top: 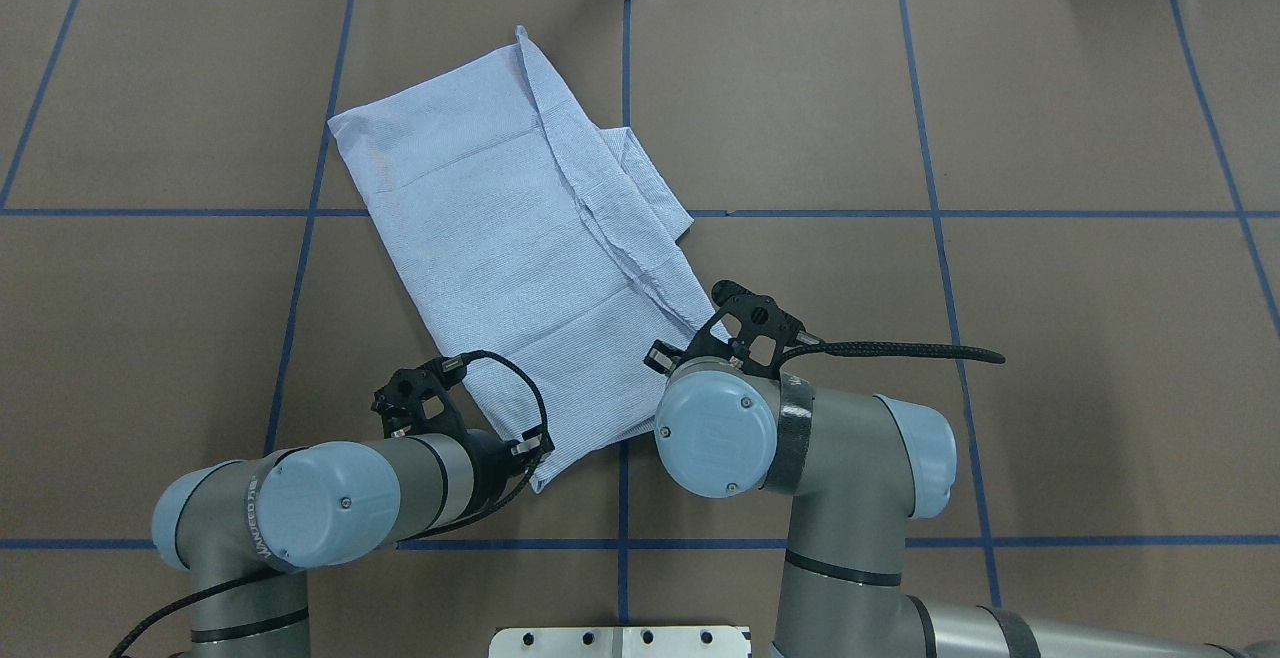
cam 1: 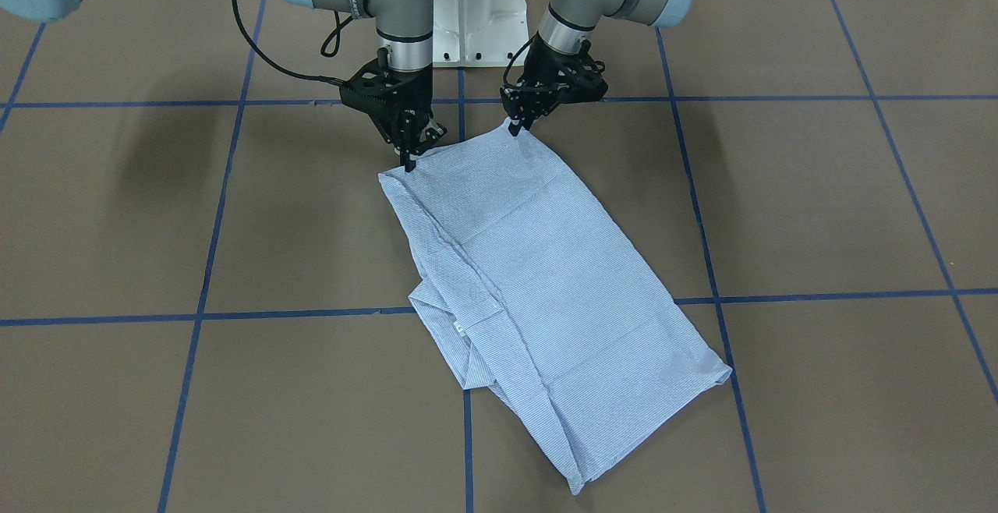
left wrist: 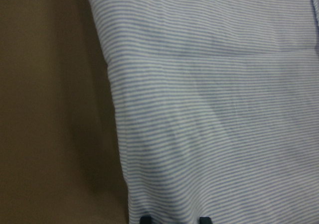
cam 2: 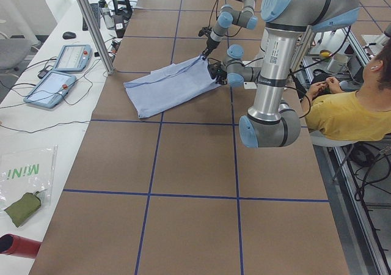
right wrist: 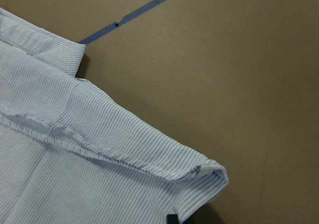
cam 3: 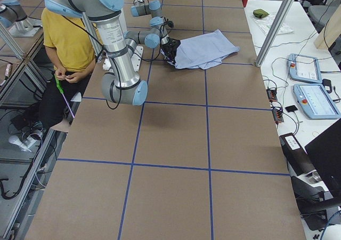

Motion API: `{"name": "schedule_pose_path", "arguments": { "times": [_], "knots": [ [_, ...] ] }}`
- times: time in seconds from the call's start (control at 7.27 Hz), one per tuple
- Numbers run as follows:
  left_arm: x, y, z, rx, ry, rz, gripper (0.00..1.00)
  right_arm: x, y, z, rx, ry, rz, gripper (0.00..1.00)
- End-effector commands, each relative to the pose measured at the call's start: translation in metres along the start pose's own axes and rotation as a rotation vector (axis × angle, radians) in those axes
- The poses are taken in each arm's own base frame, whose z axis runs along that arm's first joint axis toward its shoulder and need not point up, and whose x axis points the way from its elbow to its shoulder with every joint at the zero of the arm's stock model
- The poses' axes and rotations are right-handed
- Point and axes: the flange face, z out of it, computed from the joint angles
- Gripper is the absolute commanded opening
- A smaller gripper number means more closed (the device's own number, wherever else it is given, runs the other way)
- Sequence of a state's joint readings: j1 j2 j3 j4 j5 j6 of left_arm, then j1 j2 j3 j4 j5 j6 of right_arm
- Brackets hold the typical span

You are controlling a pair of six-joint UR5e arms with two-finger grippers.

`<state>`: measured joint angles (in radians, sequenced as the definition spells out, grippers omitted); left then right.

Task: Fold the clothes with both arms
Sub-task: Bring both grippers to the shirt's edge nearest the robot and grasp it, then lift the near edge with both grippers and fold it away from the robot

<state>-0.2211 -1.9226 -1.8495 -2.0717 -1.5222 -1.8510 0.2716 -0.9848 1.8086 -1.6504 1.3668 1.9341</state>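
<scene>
The table (cam 1: 780,209) wears a brown cover that blue tape lines (cam 1: 207,263) mark into large squares. A white pedestal base (cam 1: 475,14) stands behind both sets of jaws, between the arms. Beyond the table's far edge from the jaws runs a white bench (cam 2: 36,128) carrying two teach pendants (cam 3: 306,69) and loose cables. Behind the robot sits a person (cam 2: 348,113) in a yellow top.

The shirt (cam 1: 546,263) lies folded into a long strip that slants away from the jaws across the table. The left gripper (cam 1: 514,128) is closing on one corner of the strip's near end and the right gripper (cam 1: 409,164) is pinched on the other, so the near edge spans from jaw to jaw. The right-hand corner hangs just off the cover, with shadow under it. A folded flap and a small white label (cam 1: 460,328) lie well beyond the jaws, on the right gripper's side.

From overhead, the left arm (top: 340,498) and right arm (top: 800,438) cover both near corners. The left wrist view is blurred, showing stripes, the brown cover and two dark fingertips (left wrist: 144,219) at its bottom edge. The right wrist view shows one fingertip (right wrist: 172,218) under the cloth. The label's print is too small to read.
</scene>
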Motion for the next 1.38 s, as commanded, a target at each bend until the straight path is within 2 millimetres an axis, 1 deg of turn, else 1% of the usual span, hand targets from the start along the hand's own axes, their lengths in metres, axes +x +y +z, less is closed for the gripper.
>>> {"name": "schedule_pose_path", "arguments": {
  "times": [0.0,0.14,0.28,0.41,0.55,0.69,0.83,0.96,1.1,1.24],
  "knots": [
    [0.005,0.003,-0.008,-0.010,0.015,0.011,0.00,0.003,-0.002,0.002,0.003,0.004,-0.006,0.00],
    [0.016,0.006,-0.024,-0.026,0.049,0.012,0.00,0.004,-0.007,-0.007,-0.003,-0.010,-0.005,0.00],
    [0.028,0.008,-0.046,-0.039,0.091,0.022,0.00,0.020,-0.006,-0.039,-0.033,-0.050,-0.016,0.00],
    [0.036,0.010,-0.062,-0.051,0.109,0.031,0.00,0.044,0.004,-0.086,-0.064,-0.060,-0.049,0.00],
    [0.040,0.011,-0.082,-0.090,0.111,0.032,0.00,0.060,0.016,-0.128,-0.058,-0.042,-0.098,0.00],
    [0.046,0.008,-0.107,-0.100,0.133,0.089,0.00,0.073,0.034,-0.160,-0.076,-0.059,-0.134,0.00],
    [0.046,0.008,-0.125,-0.121,0.129,0.114,0.00,0.083,0.054,-0.173,-0.070,-0.069,-0.169,0.00],
    [0.041,0.009,-0.154,-0.162,0.136,0.161,0.00,0.093,0.066,-0.189,-0.087,-0.077,-0.175,0.00],
    [0.036,0.010,-0.189,-0.194,0.141,0.184,0.00,0.098,0.068,-0.202,-0.092,-0.062,-0.169,0.00],
    [0.039,0.009,-0.214,-0.194,0.138,0.183,0.00,0.090,0.065,-0.213,-0.091,-0.062,-0.165,0.00]
  ]
}}
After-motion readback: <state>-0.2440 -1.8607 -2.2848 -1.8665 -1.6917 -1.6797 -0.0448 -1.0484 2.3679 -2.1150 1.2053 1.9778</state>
